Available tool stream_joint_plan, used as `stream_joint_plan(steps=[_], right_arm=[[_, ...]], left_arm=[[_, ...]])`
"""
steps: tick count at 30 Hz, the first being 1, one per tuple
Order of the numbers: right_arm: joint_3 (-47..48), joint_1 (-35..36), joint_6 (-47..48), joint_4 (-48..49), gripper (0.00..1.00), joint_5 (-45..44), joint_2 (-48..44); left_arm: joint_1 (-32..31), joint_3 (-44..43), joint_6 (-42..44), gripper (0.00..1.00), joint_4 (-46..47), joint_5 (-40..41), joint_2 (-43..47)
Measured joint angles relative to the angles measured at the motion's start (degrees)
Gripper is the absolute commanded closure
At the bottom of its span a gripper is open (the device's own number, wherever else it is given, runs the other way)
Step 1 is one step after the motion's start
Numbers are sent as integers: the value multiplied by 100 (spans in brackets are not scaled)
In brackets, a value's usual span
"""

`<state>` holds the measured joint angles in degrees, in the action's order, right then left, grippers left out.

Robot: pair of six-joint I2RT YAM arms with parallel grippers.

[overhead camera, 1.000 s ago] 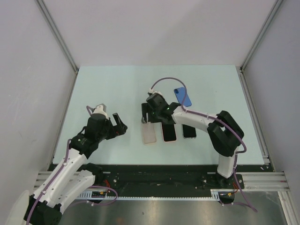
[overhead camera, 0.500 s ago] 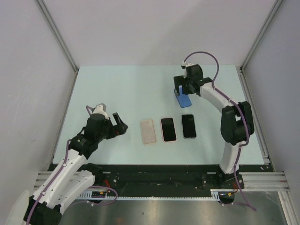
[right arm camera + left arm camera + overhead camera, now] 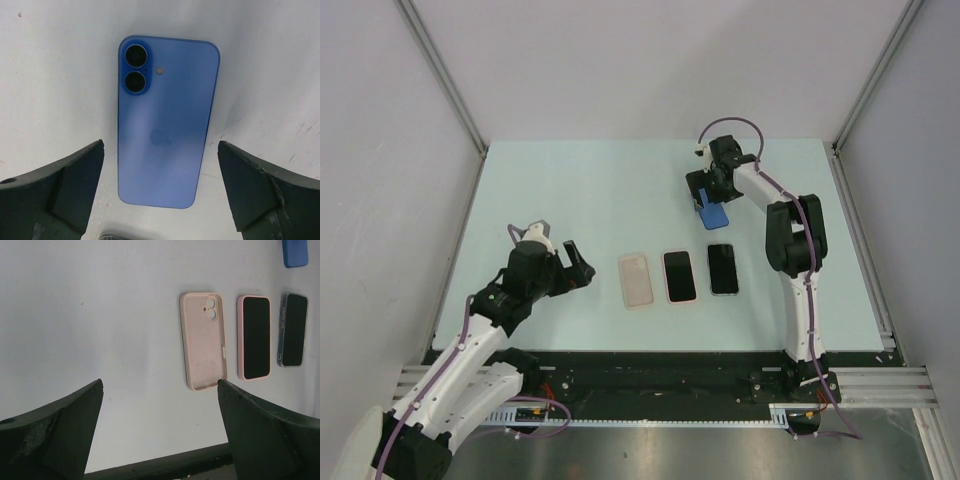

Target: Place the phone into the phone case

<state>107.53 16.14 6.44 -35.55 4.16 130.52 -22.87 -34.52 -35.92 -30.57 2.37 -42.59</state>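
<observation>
A blue phone (image 3: 165,120) lies face down on the table, camera lenses away from my wrist. My right gripper (image 3: 161,145) hovers over it, open, one finger on each side and neither touching. From above, that gripper (image 3: 706,198) is at the back right, over the blue phone (image 3: 717,216). An empty pale pink phone case (image 3: 636,280) lies inside up near the front centre, also seen in the left wrist view (image 3: 202,340). My left gripper (image 3: 570,265) hangs open and empty left of the case (image 3: 160,382).
Right of the pink case lie a pink-rimmed phone (image 3: 679,275) with its screen up and a phone in a clear case (image 3: 723,268). White walls and metal rails (image 3: 860,230) enclose the pale table (image 3: 560,190).
My right arm has swung from beside the pink case to the back right, over the blue phone, and its jaws have opened wider. The left arm has stayed put.
</observation>
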Motion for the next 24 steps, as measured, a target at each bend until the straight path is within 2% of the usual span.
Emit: stream_joint_plan(steps=[17, 24], right_arm=[[168, 11, 238, -223, 13, -83, 256], [179, 7, 245, -223, 29, -87, 267]], left_arm=[[2, 0, 42, 0, 48, -11, -146], [2, 7, 35, 0, 87, -7, -149]])
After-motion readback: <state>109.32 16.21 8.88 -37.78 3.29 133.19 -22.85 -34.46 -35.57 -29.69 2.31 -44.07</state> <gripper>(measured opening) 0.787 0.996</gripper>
